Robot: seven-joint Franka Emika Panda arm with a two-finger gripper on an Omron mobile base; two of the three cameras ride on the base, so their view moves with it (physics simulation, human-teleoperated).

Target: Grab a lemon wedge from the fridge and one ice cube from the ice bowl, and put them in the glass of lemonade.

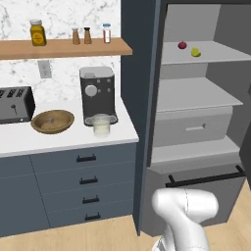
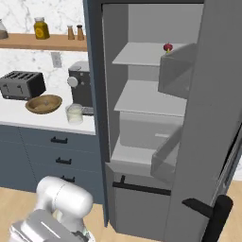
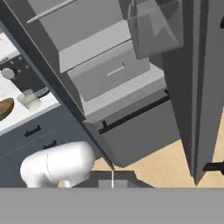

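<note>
The fridge (image 1: 196,105) stands open, its door (image 2: 208,118) swung out to the right. On its top shelf lies the yellow-green lemon wedge (image 1: 195,52), beside a small dark red fruit (image 1: 182,45). Left of the fridge, on the white counter, the brown ice bowl (image 1: 52,121) sits next to the glass of lemonade (image 1: 101,125), which stands in front of the coffee machine. Bowl (image 2: 43,103) and glass (image 2: 74,114) also appear in the right base view. My gripper (image 3: 112,179) is low and back from the fridge, shut, with nothing between its fingers.
A dark coffee machine (image 1: 97,93) and a toaster (image 1: 15,104) stand on the counter (image 1: 59,139). A wooden shelf (image 1: 63,47) above carries jars and shakers. Blue drawers (image 1: 88,181) lie below. The fridge's bottom drawer has a black handle (image 1: 206,179). Door bins (image 2: 176,71) jut inward.
</note>
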